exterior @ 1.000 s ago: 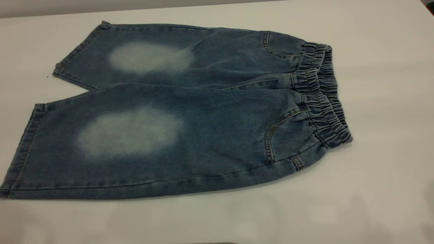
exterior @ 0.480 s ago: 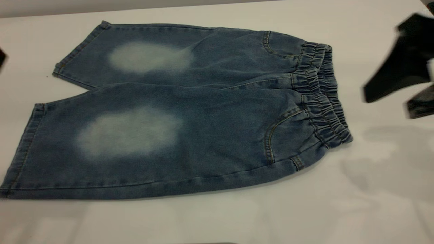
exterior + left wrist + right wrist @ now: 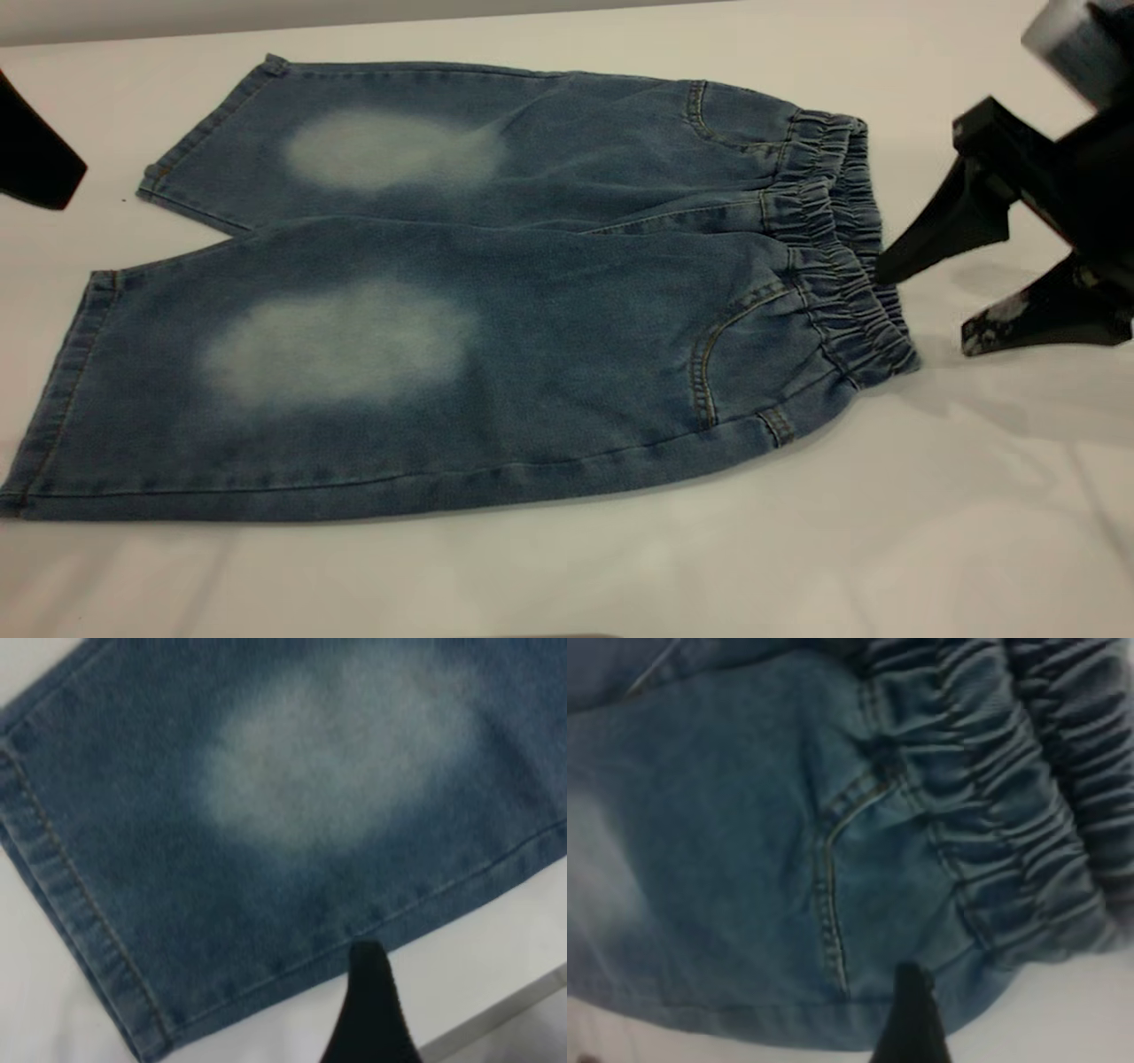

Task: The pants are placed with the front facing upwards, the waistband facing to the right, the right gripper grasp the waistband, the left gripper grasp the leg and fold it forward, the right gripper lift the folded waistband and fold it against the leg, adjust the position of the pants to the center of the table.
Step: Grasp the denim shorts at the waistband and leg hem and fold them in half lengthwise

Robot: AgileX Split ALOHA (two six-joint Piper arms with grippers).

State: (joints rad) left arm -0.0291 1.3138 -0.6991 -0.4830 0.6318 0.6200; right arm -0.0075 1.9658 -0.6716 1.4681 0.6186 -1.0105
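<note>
Pants (image 3: 461, 292) flat on table (image 3: 974, 532); right pincer (image 3: 921, 306) wide beside waistband (image 3: 842, 257)

exterior: high, oblique | wrists: close, downward | shared: pants (image 3: 496, 292)

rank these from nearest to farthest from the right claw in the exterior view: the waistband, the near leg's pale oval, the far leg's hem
Measured from the right claw, which is open at the table's right side:
1. The waistband, right beside the claw's upper fingertip.
2. The near leg's pale oval, toward the pants' left half.
3. The far leg's hem, at the far left corner, near the left claw.
</note>
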